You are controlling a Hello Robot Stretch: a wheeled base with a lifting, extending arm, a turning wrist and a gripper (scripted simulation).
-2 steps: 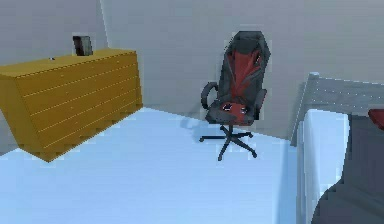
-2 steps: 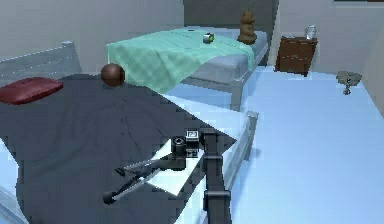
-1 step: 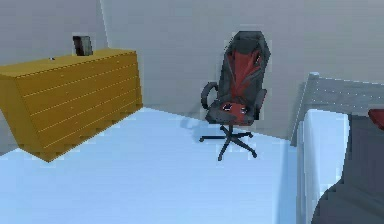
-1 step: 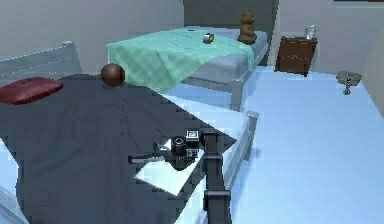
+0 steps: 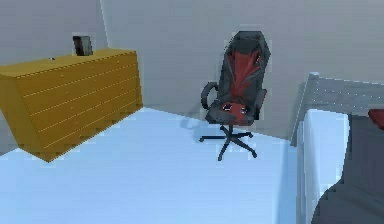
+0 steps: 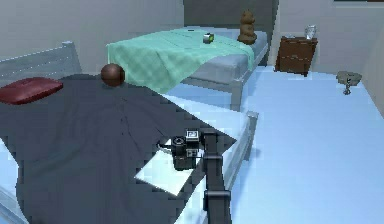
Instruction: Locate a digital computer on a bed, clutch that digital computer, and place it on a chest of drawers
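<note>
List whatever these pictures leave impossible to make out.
- Arm side view: whether the gripper holds anything. A white flat thing lies on the dark blanket behind it.
- Forward view: the dark object atop the chest of drawers is too small to name.
- Arm side view: the small item on the green bedspread is too small to name.
- Forward view: the bed is cut off by the right edge.
</note>
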